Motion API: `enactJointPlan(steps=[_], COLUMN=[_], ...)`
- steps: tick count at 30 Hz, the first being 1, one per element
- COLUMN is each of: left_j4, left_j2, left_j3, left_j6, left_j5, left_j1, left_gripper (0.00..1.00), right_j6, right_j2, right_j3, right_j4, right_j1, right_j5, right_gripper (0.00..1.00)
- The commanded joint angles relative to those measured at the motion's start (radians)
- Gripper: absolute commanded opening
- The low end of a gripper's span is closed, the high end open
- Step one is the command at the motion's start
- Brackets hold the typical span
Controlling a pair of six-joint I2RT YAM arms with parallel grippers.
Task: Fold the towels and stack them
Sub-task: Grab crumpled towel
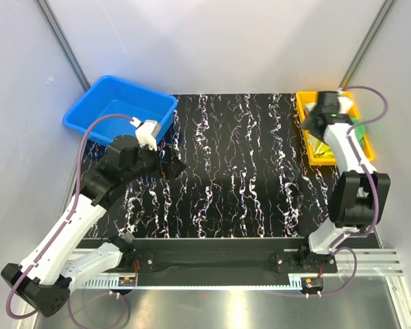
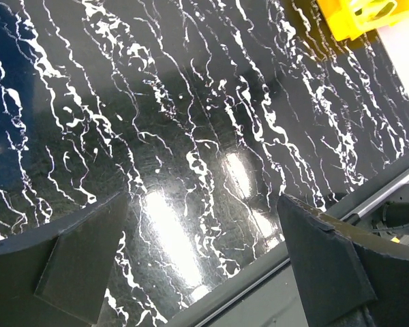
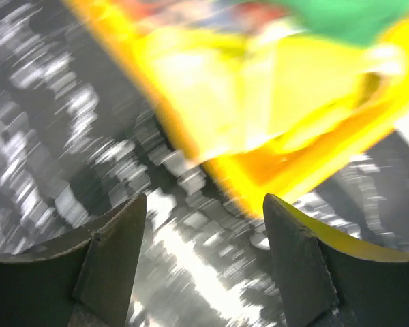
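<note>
Black marbled table (image 1: 246,171) carries a blue bin (image 1: 120,110) and a yellow tray (image 1: 307,140), with no towel laid out on it, so folding and stacking all seem left to do. The yellow towel (image 3: 211,75) and green towel (image 3: 347,17) sit bunched in the tray. The right gripper (image 3: 204,238) moves fast over the tray, closing and empty, and the left gripper (image 2: 204,252) is spread wide over the table.

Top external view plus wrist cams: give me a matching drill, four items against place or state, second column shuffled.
1. blue plastic bin
2. yellow plastic tray
3. left gripper
4. plain green cloth towel

a. lying in the tray
b. at the far right of the black marbled mat
c. at the far left of the mat
d. open, above bare mat

Pairs: 1-c; 2-b; 3-d; 4-a
</note>
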State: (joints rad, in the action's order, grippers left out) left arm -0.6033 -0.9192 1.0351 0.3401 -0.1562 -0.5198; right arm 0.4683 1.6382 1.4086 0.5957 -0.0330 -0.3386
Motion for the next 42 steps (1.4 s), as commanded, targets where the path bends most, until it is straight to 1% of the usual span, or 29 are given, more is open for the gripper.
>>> enactJointPlan(steps=[1,2,3,7,10,12,15,18,20,21,23,25,26,27,30,32,33,34,38,39,40,41,42], left_j4=[0.053,0.063,0.068,0.082,0.088,0.097,0.112,0.116,0.119,0.120,0.120,0.120,0.122,0.120,0.125,0.128,0.129,0.126,0.143,0.148,0.152,0.152,0.151], left_j2=[0.034,0.037,0.039,0.030,0.020,0.010,-0.003,-0.020,-0.027,-0.032,-0.047,-0.061,-0.067,-0.072,-0.086,-0.098,-0.099,-0.104,-0.098,-0.096,-0.096,-0.096,-0.098], left_j3=[-0.020,-0.029,-0.032,-0.044,-0.049,-0.058,-0.069,-0.069,-0.067,-0.069,-0.064,-0.061,-0.061,-0.060,-0.061,-0.064,-0.066,-0.066,-0.069,-0.075,-0.075,-0.075,-0.072], left_j6=[0.008,0.010,0.010,0.005,0.005,0.007,0.017,0.019,0.014,0.010,0.007,0.007,0.007,0.008,0.014,0.016,0.022,0.025,0.046,0.050,0.053,0.054,0.056], left_j5=[-0.046,-0.054,-0.058,-0.062,-0.060,-0.062,-0.069,-0.074,-0.065,-0.059,-0.048,-0.045,-0.042,-0.039,-0.045,-0.048,-0.049,-0.051,-0.088,-0.091,-0.092,-0.098,-0.101], left_j1=[0.000,-0.002,-0.002,-0.002,0.000,-0.002,-0.002,0.000,-0.002,-0.002,-0.002,-0.002,0.000,-0.002,-0.002,-0.002,0.000,0.000,0.000,-0.002,0.000,-0.002,-0.002], left_gripper=[0.99,0.99,0.99,0.99,0.99,0.99,0.99,0.99,0.99,0.99,0.99,0.99,0.99,0.99,0.99,0.99,0.99,0.99,0.99,0.99,0.99,0.99,0.99], right_j6=[0.023,0.024,0.026,0.021,-0.019,-0.049,-0.080,-0.112,-0.122,-0.128,-0.131,-0.138,-0.145,-0.155,-0.178,-0.200,-0.215,-0.224,-0.250,-0.253,-0.257,-0.266,-0.264], right_j2=[0.011,0.018,0.025,0.081,0.104,0.132,0.218,0.340,0.392,0.441,0.489,0.547,0.561,0.583,0.583,0.569,0.549,0.537,0.456,0.450,0.448,0.446,0.445], right_j3=[0.064,0.061,0.058,0.073,0.092,0.141,0.217,0.300,0.373,0.397,0.469,0.507,0.532,0.543,0.561,0.564,0.567,0.566,0.521,0.517,0.517,0.533,0.547], right_j4=[-0.019,-0.028,-0.043,-0.072,-0.131,-0.146,-0.201,-0.243,-0.241,-0.232,-0.214,-0.194,-0.195,-0.194,-0.204,-0.209,-0.212,-0.217,-0.267,-0.264,-0.258,-0.243,-0.206], right_j1=[-0.120,-0.140,-0.187,-0.275,-0.291,-0.297,-0.308,-0.315,-0.317,-0.320,-0.318,-0.318,-0.318,-0.320,-0.318,-0.318,-0.318,-0.318,-0.317,-0.317,-0.317,-0.317,-0.317], right_j5=[-0.010,-0.004,0.003,0.094,0.110,0.118,0.113,0.138,0.151,0.153,0.150,0.147,0.147,0.145,0.104,0.086,0.078,0.060,0.091,0.092,0.110,0.116,0.121], right_gripper=[0.76,0.76,0.75,0.74,0.73,0.72,0.69,0.65,0.61,0.61,0.59,0.57,0.55,0.46,0.30,0.25,0.21,0.14,0.13,0.11,0.04,0.00,0.00])
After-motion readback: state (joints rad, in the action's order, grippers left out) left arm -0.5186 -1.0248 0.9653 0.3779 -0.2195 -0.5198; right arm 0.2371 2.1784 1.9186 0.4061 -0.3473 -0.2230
